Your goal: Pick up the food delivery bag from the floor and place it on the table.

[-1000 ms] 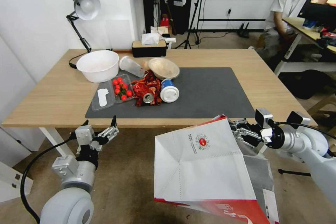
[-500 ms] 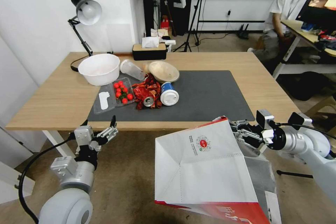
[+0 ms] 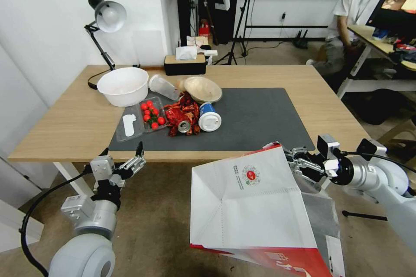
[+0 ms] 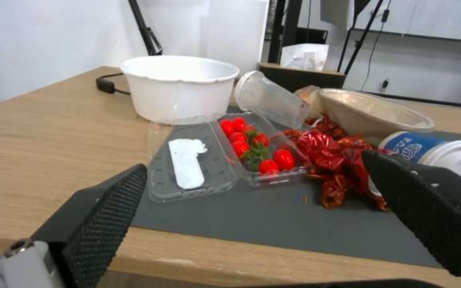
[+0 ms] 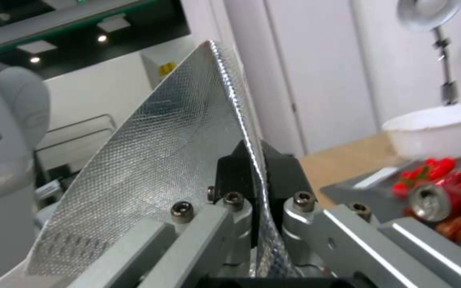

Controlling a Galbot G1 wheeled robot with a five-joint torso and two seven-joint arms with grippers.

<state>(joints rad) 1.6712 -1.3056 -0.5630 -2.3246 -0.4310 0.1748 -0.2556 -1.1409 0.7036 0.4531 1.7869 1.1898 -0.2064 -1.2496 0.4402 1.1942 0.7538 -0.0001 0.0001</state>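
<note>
The food delivery bag [image 3: 247, 207], white and red with a small round red logo, hangs tilted in front of the table's near edge, above the brownish floor [image 3: 156, 225]. My right gripper [image 3: 289, 160] is shut on the bag's upper rim; the right wrist view has the silver foil lining [image 5: 177, 160] pinched between the dark pads [image 5: 281, 172]. The light-wood table [image 3: 69, 117] carries a dark grey mat [image 3: 260, 117]. My left gripper [image 3: 123, 153] stands open and empty just below the table's front edge at the left, its black fingers [image 4: 102, 216] spread wide.
On the mat's left part lie a white bowl [image 3: 123, 85], a clear box of tomatoes [image 3: 151, 112], a crumpled red wrapper [image 3: 184, 110], a can [image 3: 183, 126], a blue-and-white cup [image 3: 209, 116] and a tan bowl [image 3: 203, 87]. A desk lamp [image 3: 106, 11] and tissue box [image 3: 185, 61] stand behind.
The whole head view shifted slightly, the table sitting a little lower in frame. The bag stays gripped by my right gripper; both arms hold nearly the same poses.
</note>
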